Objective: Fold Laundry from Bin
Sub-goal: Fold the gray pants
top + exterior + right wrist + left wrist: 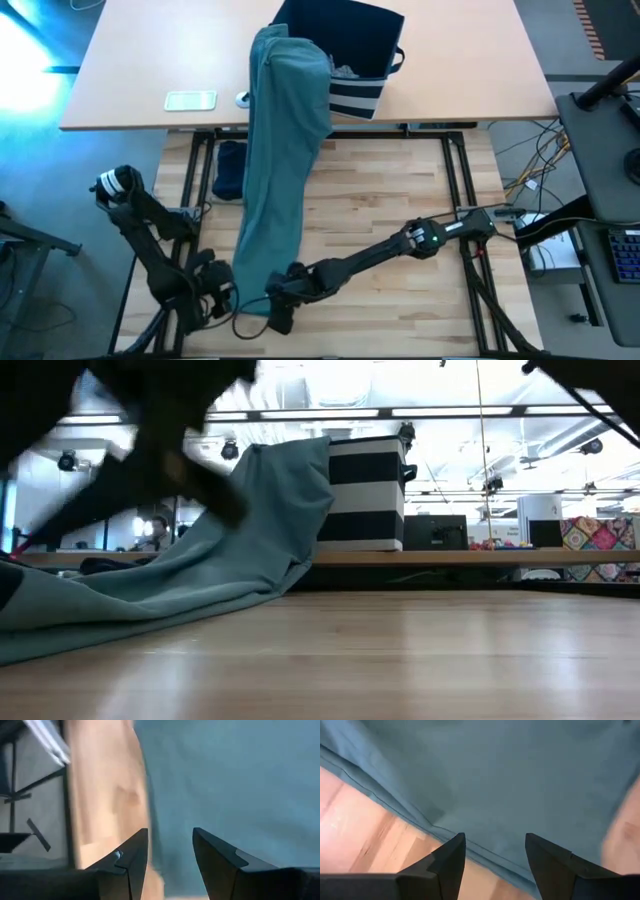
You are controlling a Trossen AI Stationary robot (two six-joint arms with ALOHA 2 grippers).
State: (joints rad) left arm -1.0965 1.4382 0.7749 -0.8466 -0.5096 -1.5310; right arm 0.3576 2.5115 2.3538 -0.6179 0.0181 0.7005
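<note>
Teal-green garment (282,170) trails from bin (345,50) across bench (400,200). Both end effectors, left (495,851) and right (170,850), spread at its near hem. Spreading step; next, regrasp corners.

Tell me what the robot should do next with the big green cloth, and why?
Probably pull the teal-green cloth a bit farther out toward the robot. Its top end still hangs over the bin, while both open hands, left hand and right hand, hover at its near edge on the wooden table.
</note>
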